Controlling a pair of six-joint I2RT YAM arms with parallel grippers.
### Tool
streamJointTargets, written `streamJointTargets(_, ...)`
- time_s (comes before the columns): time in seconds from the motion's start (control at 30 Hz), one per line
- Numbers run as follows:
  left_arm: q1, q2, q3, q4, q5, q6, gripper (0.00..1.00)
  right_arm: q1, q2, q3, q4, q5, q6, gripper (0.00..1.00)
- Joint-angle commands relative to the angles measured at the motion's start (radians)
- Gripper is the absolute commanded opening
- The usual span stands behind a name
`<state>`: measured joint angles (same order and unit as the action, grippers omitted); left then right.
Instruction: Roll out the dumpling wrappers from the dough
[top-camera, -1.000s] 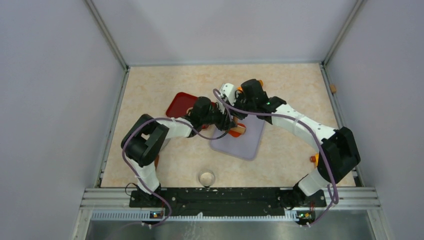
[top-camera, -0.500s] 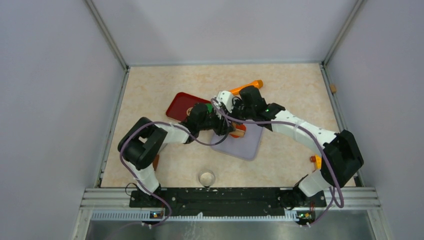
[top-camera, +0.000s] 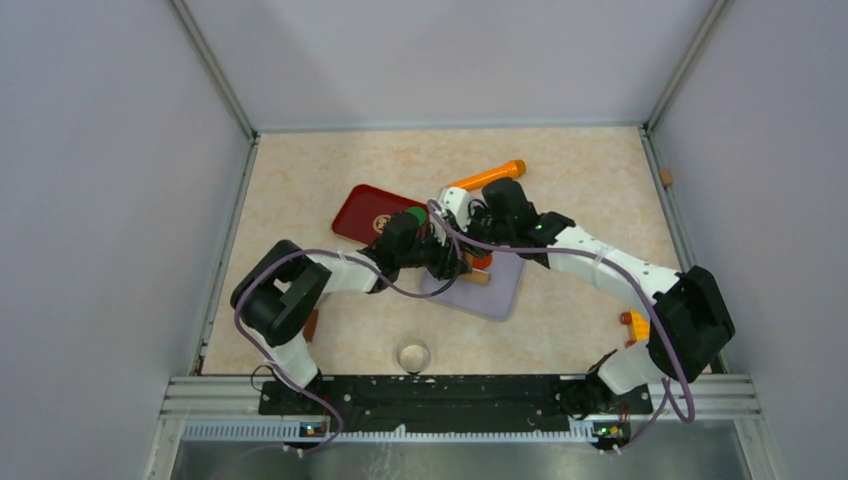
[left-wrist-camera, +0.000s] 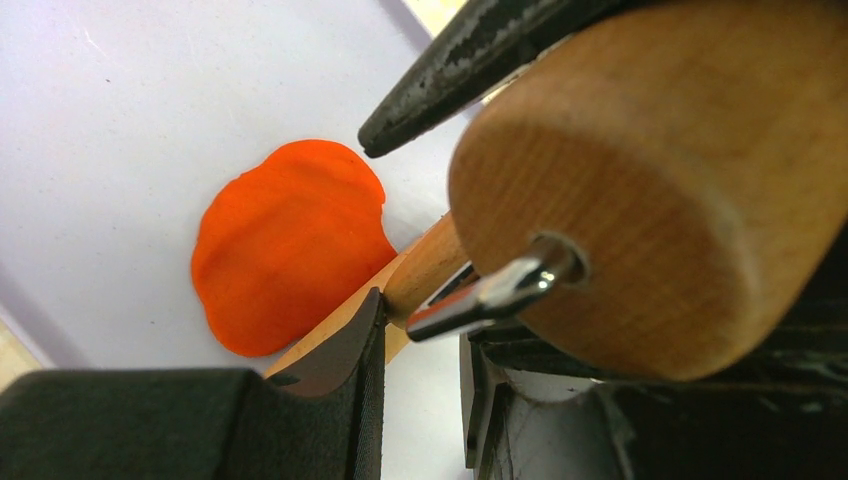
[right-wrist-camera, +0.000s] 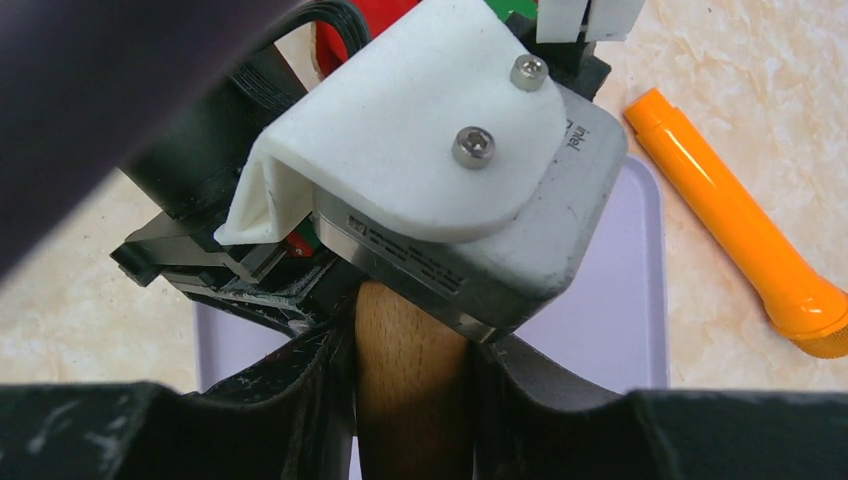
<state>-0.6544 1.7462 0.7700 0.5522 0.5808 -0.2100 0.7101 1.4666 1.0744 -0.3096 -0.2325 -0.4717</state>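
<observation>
At bottom centre the right gripper (right-wrist-camera: 412, 340) clamps a wooden handle (right-wrist-camera: 405, 420) between its dark fingers. Above it sits the other arm's camera (right-wrist-camera: 500, 240) under a white mount (right-wrist-camera: 420, 120). An orange cylinder (right-wrist-camera: 735, 225) lies at right, beside a lavender board (right-wrist-camera: 610, 310).

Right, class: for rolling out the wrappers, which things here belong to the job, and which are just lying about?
In use: orange wrapper disc, wooden rolling pin, lavender board.
Lying about: orange handle, glass cup.
</observation>
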Motion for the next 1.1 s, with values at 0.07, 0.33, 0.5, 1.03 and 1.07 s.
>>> streamJointTargets(0.07,-0.025,-0.006,-0.039,-0.150,-0.080,-0.126,0.00,0.089,0.015,-0.067,-0.286,-0.177,0.012,0.00)
streamJointTargets(0.33,-0.023,-0.101,0.034,-0.215,-0.057,-0.095,0.00,0.089,-0.007,0.072,-0.343,-0.148,0.019,0.00)
streamJointTargets(0.5,-0.018,-0.117,0.146,-0.230,-0.073,-0.010,0.00,0.047,-0.034,0.164,-0.304,-0.068,0.092,0.00)
streamJointTargets(1.03,0.057,0.052,0.293,-0.149,-0.081,-0.020,0.00,-0.019,0.044,0.232,-0.201,-0.007,0.245,0.00)
streamJointTargets(1.07,0.060,0.046,0.289,-0.142,-0.067,-0.020,0.00,-0.024,0.044,0.242,-0.203,-0.005,0.264,0.00)
